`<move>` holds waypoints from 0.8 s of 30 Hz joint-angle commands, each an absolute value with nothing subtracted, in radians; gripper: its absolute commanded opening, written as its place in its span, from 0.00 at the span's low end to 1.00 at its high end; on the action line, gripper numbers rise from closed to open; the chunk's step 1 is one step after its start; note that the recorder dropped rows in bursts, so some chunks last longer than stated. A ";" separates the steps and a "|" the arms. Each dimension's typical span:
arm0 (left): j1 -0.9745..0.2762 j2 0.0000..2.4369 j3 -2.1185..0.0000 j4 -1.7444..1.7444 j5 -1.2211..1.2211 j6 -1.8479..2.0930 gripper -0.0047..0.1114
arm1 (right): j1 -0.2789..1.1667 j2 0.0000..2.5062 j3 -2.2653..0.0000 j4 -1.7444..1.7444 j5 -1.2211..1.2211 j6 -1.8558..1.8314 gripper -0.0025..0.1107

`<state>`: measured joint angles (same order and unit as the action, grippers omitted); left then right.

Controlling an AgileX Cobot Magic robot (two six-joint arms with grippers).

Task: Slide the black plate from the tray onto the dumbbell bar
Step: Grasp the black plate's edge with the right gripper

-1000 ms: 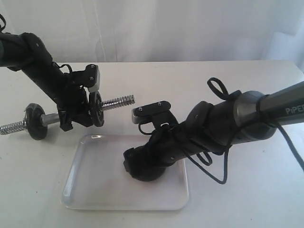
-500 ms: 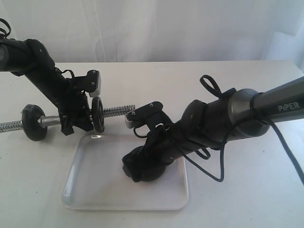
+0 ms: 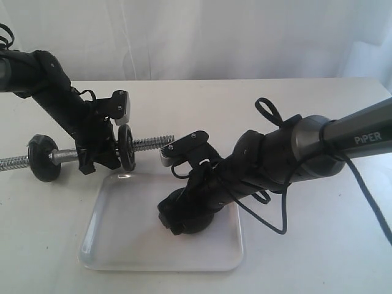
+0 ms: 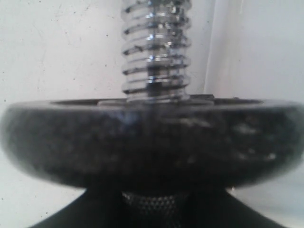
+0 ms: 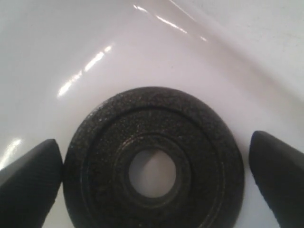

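1. The right gripper [image 3: 184, 217] hangs low over the white tray [image 3: 122, 245]. Its jaws are spread wide on either side of the black plate [image 5: 154, 126], which lies flat on the tray floor close to the tray's wall. One fingertip [image 5: 28, 178] sits right beside the plate's rim and the other [image 5: 280, 171] stands clear of it. Nothing is gripped.

2. Across the table [image 3: 306, 263], the left gripper [image 3: 97, 158] is clamped on the middle of the dumbbell bar [image 3: 151, 143]. It holds the bar between a rounded black collar [image 3: 43, 158] at the outer end and a black disc [image 3: 127, 147] already seated on the bar. The bar runs roughly level just beyond the tray's far edge. Its bare threaded end points toward the right arm (the left wrist camera sees little more than that disc and the threads beyond it).

3. The step in hand looks like the pick-up: the plate is framed by the jaws but not yet taken, and the loading has not begun.

4. The next move likely calls for the jaws to close squarely across the plate's rim, with the fingertips low enough on the glossy tray floor to catch such a thin edge. The plate then has to be lifted and tipped upright. Its small centre hole must meet the threaded tip dead on before it slides along toward the seated disc, so a skewed grip would probably jam it on the threads.
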<state>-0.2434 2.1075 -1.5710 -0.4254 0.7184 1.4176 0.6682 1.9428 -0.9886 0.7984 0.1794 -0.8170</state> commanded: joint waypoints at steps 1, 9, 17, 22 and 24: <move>-0.242 2.013 -1.585 -0.501 0.736 1.413 0.04 | 0.668 1.973 -0.976 0.788 0.230 -0.807 0.93; -0.242 2.013 -1.585 -0.501 0.736 1.413 0.04 | 0.668 1.973 -0.976 0.786 0.230 -0.807 0.92; -0.242 2.013 -1.585 -0.501 0.736 1.413 0.04 | 0.668 1.973 -0.976 0.750 0.257 -0.807 0.92; -0.242 2.013 -1.585 -0.501 0.735 1.413 0.04 | 0.668 1.973 -0.976 0.674 0.214 -0.807 0.92; -0.242 2.013 -1.585 -0.501 0.732 1.413 0.04 | 0.668 1.974 -0.976 0.641 0.213 -0.807 0.92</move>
